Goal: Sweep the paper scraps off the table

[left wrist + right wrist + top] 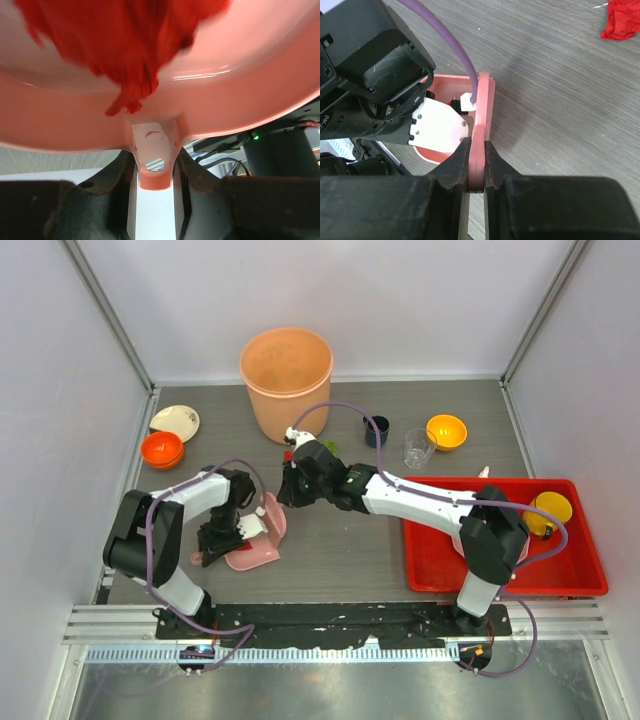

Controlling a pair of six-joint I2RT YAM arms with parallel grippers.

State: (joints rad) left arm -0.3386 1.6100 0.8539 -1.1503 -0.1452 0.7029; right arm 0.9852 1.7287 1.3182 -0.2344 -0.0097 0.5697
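Note:
My left gripper [228, 538] is shut on the handle of a pink dustpan [252, 554] lying on the table [340, 550]. In the left wrist view the handle [155, 162] sits between my fingers and a red paper scrap [125, 45] lies in the pan. My right gripper [289, 490] is shut on a flat pink sweeper piece [479, 135] whose far end stands at the dustpan's mouth [437, 152]. A red scrap [288, 454] and a green scrap [330, 447] lie on the table behind the right gripper. The red one also shows in the right wrist view [621, 20].
A tall orange bin [286, 380] stands at the back. An orange bowl [162, 448] and a cream plate [175, 420] sit back left. A dark cup [377, 430], a clear glass [419, 447] and an orange bowl [446, 430] sit back right. A red tray [440, 560] lies right.

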